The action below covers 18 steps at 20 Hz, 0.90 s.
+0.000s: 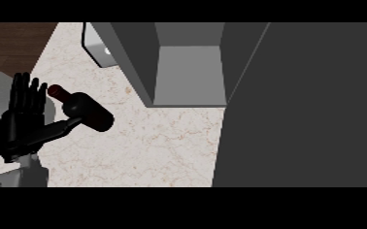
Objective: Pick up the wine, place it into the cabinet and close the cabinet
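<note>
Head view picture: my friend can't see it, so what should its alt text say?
A dark wine bottle with a red cap stands on the pale speckled stone counter, beside the robot's open black left hand, whose thumb touches it. Ahead stands a grey cabinet, open and with nothing visible inside, its dark door swung out at right.

Open cabinet [188,70] at the top centre, its inside bare and facing the table [158,145]. Grey side walls flanking that opening left and right. Wide dark door panel [301,106] filling the whole right side, blocking passage there. Broad stretch of bare marbled table below the cabinet mouth, free for a pass. Wine bottle [84,107] upright at the left, touching the left robot hand [28,121], well apart from the opening.
</note>
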Motion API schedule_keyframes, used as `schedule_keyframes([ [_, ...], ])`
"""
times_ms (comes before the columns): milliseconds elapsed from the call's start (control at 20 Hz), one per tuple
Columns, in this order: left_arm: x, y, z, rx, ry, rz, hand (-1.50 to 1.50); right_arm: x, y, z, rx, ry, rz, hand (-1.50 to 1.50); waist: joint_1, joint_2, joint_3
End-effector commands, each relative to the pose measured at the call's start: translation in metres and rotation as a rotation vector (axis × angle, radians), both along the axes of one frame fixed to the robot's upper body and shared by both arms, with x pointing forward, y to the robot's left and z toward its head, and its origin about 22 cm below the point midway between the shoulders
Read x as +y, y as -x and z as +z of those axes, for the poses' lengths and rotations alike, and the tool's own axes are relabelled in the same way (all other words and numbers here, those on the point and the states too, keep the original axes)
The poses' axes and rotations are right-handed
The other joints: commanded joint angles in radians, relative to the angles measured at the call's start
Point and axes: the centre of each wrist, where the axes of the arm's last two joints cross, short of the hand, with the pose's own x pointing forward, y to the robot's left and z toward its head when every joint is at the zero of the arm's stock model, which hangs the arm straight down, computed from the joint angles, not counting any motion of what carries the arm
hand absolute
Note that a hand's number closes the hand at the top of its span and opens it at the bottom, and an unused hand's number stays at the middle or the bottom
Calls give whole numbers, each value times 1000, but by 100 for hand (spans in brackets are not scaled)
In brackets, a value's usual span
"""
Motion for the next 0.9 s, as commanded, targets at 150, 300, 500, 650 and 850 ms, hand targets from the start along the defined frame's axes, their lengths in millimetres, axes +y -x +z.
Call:
schedule_keyframes([
  [150,9,9,-44,63,20,-1,-150,-6,12,4,-23,-2,16,-150,3,-1,0],
  [300,25,3,-66,55,38,-3,-150,-1,1,4,-30,-32,29,-150,0,1,0],
  [500,20,29,-107,60,38,-37,-150,3,1,17,-40,-27,34,-150,3,1,-1],
  [650,14,15,-123,59,37,-28,-150,-17,8,0,-34,-11,14,-150,-5,2,0],
  [850,18,13,-127,80,78,-45,-150,-13,23,15,-34,-15,23,-150,-2,0,0],
])
